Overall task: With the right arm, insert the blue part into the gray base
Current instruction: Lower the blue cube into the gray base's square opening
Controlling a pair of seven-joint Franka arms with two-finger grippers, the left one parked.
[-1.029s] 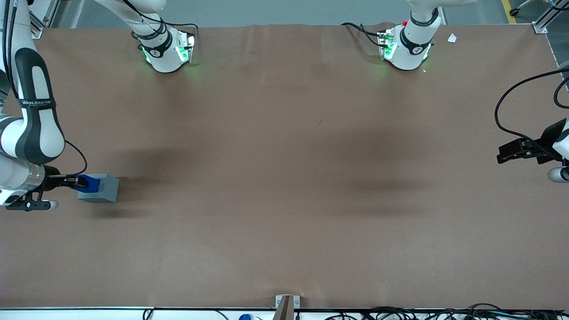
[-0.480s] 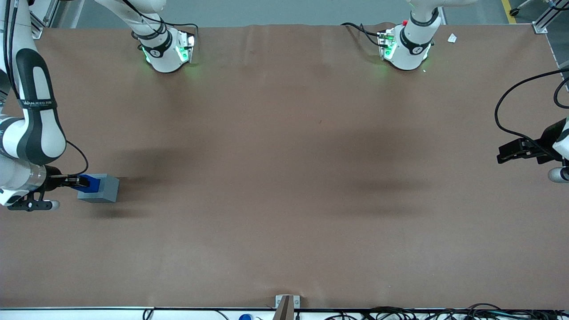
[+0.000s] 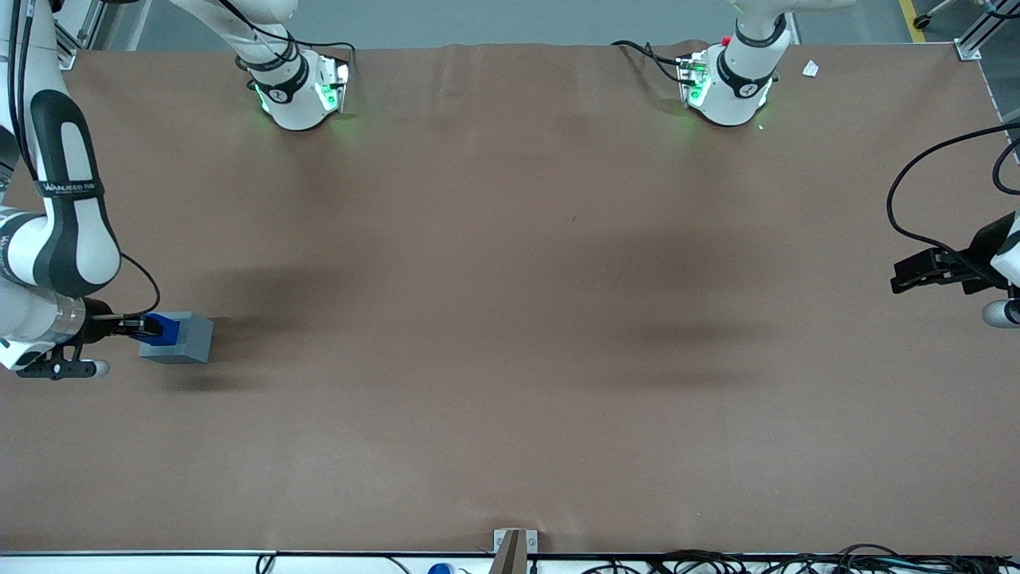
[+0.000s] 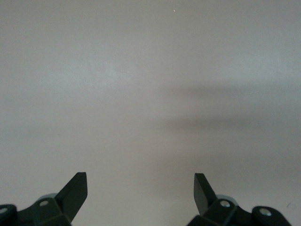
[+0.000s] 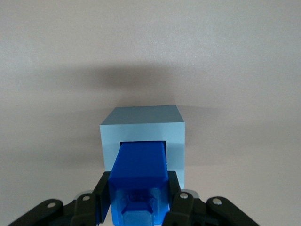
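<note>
The gray base rests on the brown table at the working arm's end. The blue part sits with its narrower end entering the square socket in the base's top face. My gripper is shut on the blue part's wider end, a black finger pressed against each side. The right arm bends down over the table edge to reach it. The lower end of the blue part is hidden inside the socket.
Two white arm bases with green lights stand farther from the front camera. The parked arm's gripper hangs at its end of the table. A small metal bracket sits at the table's near edge.
The right arm has shifted slightly and the blue part sits as before against the gray base. The base has not moved.
</note>
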